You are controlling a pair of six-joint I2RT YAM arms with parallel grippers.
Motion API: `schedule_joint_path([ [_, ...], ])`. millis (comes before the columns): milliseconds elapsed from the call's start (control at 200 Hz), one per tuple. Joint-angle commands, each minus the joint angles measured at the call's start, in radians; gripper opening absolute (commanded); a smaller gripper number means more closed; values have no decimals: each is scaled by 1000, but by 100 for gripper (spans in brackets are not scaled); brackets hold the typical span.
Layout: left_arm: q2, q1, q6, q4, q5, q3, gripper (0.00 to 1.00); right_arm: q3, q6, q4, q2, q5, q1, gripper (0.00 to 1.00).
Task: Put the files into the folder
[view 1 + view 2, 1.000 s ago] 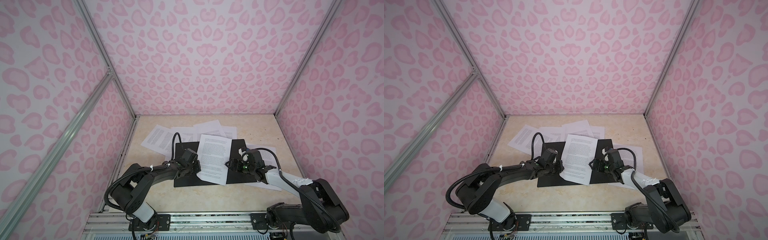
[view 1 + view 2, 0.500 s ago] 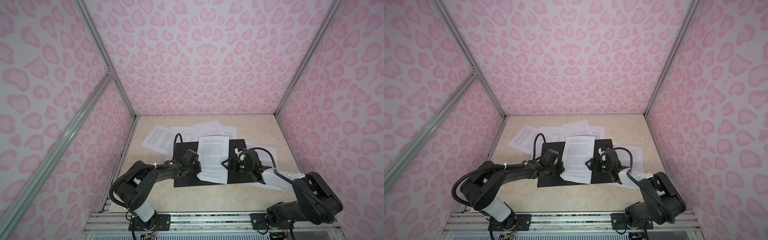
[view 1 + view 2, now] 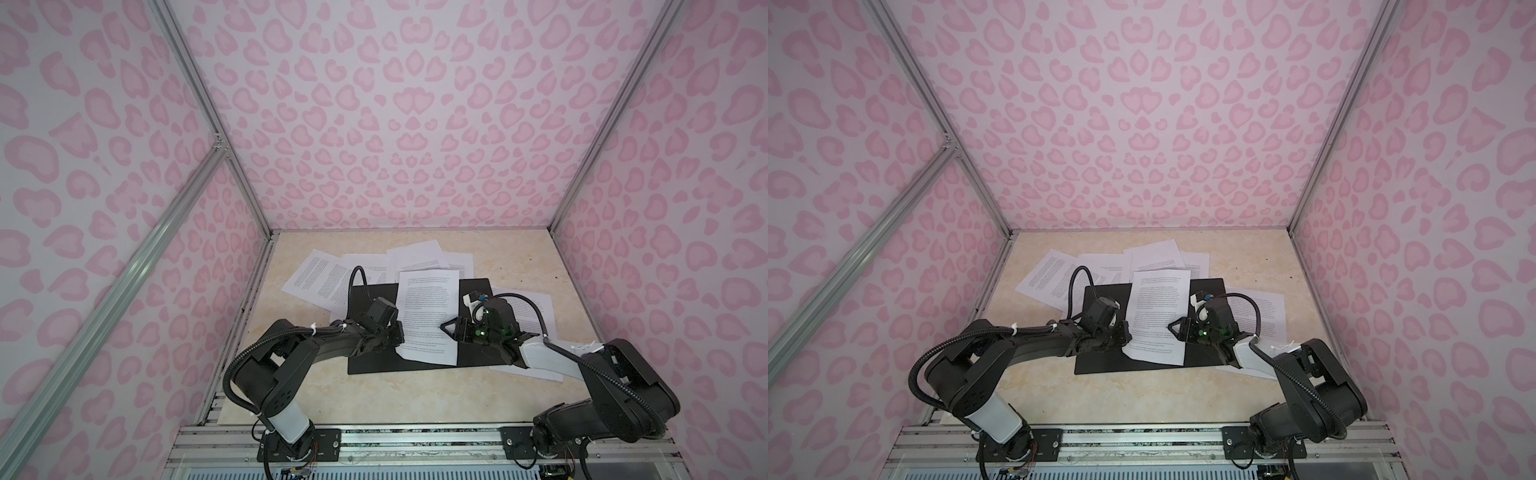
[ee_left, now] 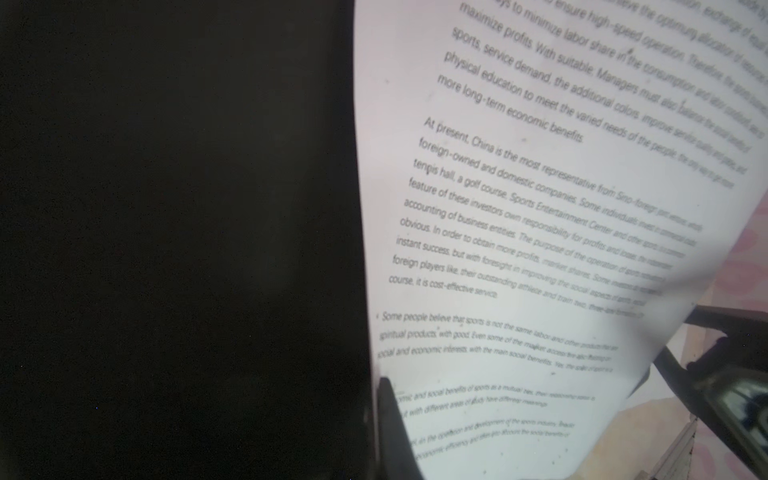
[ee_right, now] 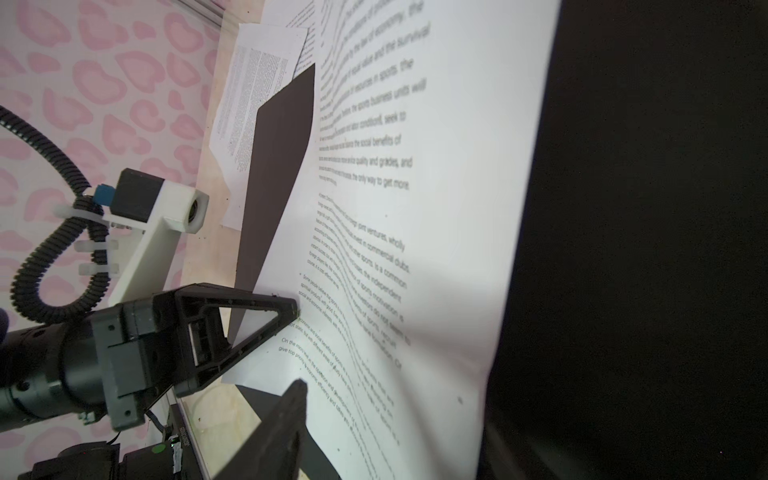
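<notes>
Holding one printed sheet (image 3: 428, 316) by its left edge with the left gripper (image 3: 400, 334), clenched. Laid over the flat black folder (image 3: 365, 365) mid-table, long axis near-to-far across the folder's left-right length, top end past its far edge. Straddling the right edge with the right gripper (image 3: 446, 328), fingers parted.

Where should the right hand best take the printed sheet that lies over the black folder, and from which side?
The right long edge of the sheet, about halfway along, coming in from the right. The left hand is shut on its left edge, so the paper bows up off the folder and a finger can likely slip under the free edge.
</notes>
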Motion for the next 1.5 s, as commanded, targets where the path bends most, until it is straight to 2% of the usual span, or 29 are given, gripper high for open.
schedule_joint_path([
  [0, 9, 0, 4, -4, 6, 8, 3, -2, 5, 42, 4, -22, 0, 54],
  [430, 32, 0, 6, 5, 29, 15, 3, -15, 16, 87, 11, -33, -4, 25],
  [640, 28, 0, 9, 4, 27, 15, 3, -13, 20, 74, 5, -11, -4, 17],
  [845, 17, 0, 13, 8, 38, 13, 3, -4, 7, 25, -16, 4, -5, 0],
  [1020, 9, 0, 27, 4, 49, 19, 4, 11, -16, -43, -43, 8, -11, 0],
  [1090, 3, 0, 34, 5, 56, 22, 11, 17, -28, -71, -62, 5, -18, 0],
  [1220, -34, 0, 49, 2, 66, 17, 35, 41, -74, -191, -118, 4, -47, 0],
  [1245, -44, 1, 52, -1, 65, 17, 44, 45, -83, -215, -127, 3, -56, 0],
  [1295, -66, 0, 59, -8, 58, 14, 53, 58, -107, -278, -152, -11, -88, 0],
  [1370, -107, 0, 71, -26, 27, 9, 62, 84, -145, -394, -183, -13, -138, 0],
  [1495, -164, 1, 84, -45, -14, -5, 72, 175, -257, -666, -195, 84, -222, 0],
])
